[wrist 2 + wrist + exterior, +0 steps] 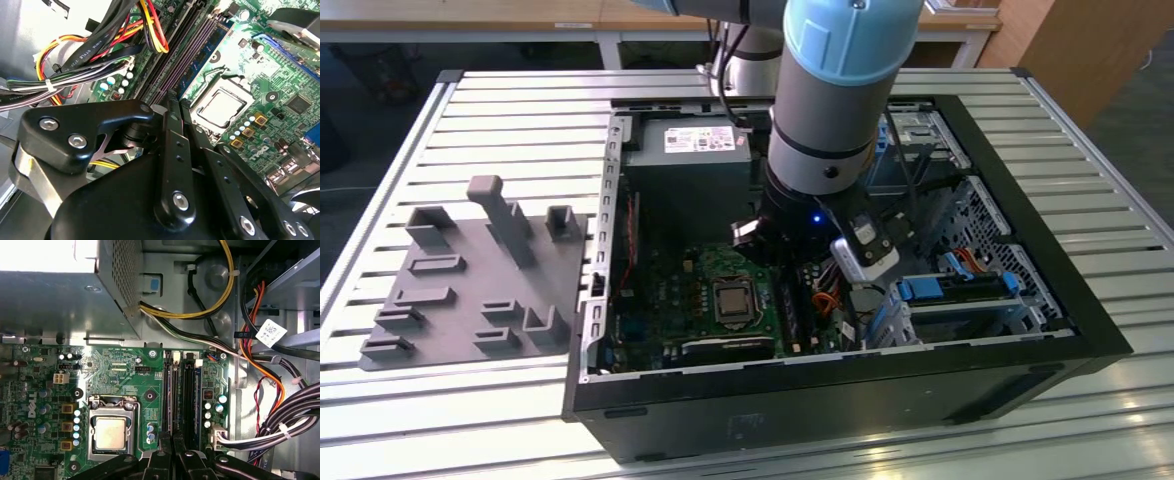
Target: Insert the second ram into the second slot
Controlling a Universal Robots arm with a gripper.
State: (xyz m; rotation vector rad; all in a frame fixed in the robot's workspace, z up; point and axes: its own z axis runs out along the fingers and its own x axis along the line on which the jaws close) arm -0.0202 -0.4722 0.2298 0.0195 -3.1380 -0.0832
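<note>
Standing on edge in the bank of memory slots [182,395] is a thin blue ram stick [198,400], seated at the side of the bank nearest to the processor socket [110,432]; in the second wrist view it shows as a narrow blue strip [207,47] beside the dark and purple slots [175,60]. Whether this is the second ram or the first one cannot be told. The gripper [172,440] hangs directly over the slots next to that stick, and its black fingers [169,125] are drawn narrow, almost together, with nothing visible between them. In the second wrist view the gripper [175,100] tips point down at the near end of the slot bank, close above the green motherboard [260,65], with the metal-capped socket [222,105] just beside them. In the exterior view the arm [834,90] comes down nearly upright from above, its pale blue and grey wrist reaching into the middle of the open black computer case [854,400], which lies on its side on a slatted metal table [494,120]. A bundle of coloured cables [260,370] runs beside the slots, and a grey power supply [687,160] fills the far part of the case. On the exterior view's left, right beside the case, a grey fixture tray [467,280] rests on the table.
</note>
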